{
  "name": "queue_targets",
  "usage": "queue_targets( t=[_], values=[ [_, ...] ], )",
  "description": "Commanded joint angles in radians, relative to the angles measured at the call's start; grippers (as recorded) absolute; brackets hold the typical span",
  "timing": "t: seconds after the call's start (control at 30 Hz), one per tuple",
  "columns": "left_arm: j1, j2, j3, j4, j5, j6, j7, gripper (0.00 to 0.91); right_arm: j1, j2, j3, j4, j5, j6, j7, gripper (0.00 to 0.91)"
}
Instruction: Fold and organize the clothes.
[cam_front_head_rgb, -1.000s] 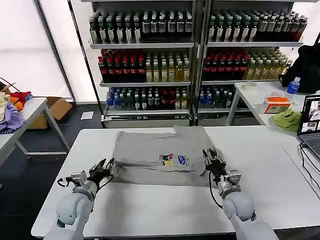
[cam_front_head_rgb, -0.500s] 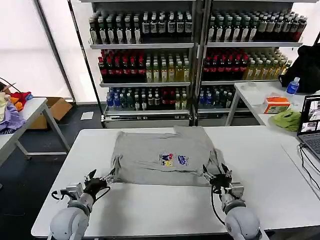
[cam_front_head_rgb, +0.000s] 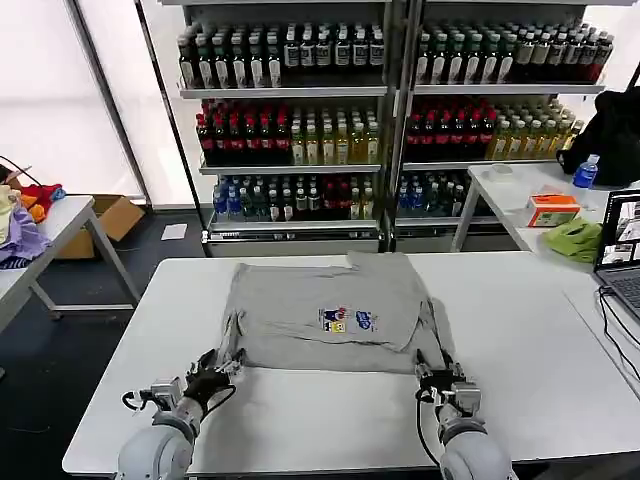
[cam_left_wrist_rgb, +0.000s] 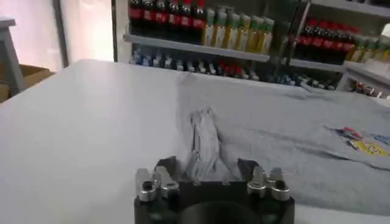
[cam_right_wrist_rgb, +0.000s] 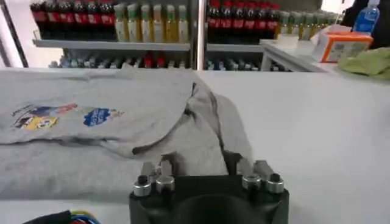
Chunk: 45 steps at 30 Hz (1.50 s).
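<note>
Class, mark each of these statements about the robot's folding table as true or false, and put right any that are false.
1. A grey shirt lies on the white table. True.
2. The left gripper holds the shirt's collar at the far edge. False: it grips bunched fabric at the near left corner.
3. The right gripper is at the shirt's near right corner, closed on fabric. True.
4. The shirt's print faces down. False: the coloured print shows on top.
5. A lime-green cloth lies on the shirt. False: it lies on another table to the right.
</note>
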<state>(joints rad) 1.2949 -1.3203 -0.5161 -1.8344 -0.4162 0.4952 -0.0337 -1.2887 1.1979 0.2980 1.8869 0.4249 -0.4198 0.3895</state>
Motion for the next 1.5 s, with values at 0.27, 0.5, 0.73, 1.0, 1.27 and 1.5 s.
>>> queue_targets(
  t=[0.27,0.5,0.73,1.0,1.27,1.5],
  values=[
    [0.011,-0.006,0.01,0.015,-0.004,-0.038,0.008,0.01,-0.014,-0.014,-0.004,0.01,0.078,-0.028,-0.033,0.0],
    [0.114,-0.007,-0.023,-0.075,-0.005,-0.043,-0.005,0.01,-0.089,-0.078,0.013,0.107,0.091,-0.036,-0.085,0.0],
    [0.346,-0.031,-0.088,-0.258,-0.005,-0.042,-0.021,0.0,-0.263,-0.149,0.056,0.234,0.083,-0.046,-0.102,0.0],
    [0.638,-0.093,-0.109,-0.459,0.055,-0.009,-0.032,0.736,-0.503,-0.154,0.171,0.381,0.041,-0.057,-0.125,0.907],
    [0.678,-0.097,-0.135,-0.525,0.077,0.068,-0.034,0.907,-0.496,-0.121,0.182,0.415,0.045,-0.067,-0.154,0.907],
    [0.578,-0.017,-0.212,-0.602,0.017,0.082,-0.039,0.907,-0.327,-0.131,0.278,0.397,0.059,-0.022,-0.224,0.907]
  ],
)
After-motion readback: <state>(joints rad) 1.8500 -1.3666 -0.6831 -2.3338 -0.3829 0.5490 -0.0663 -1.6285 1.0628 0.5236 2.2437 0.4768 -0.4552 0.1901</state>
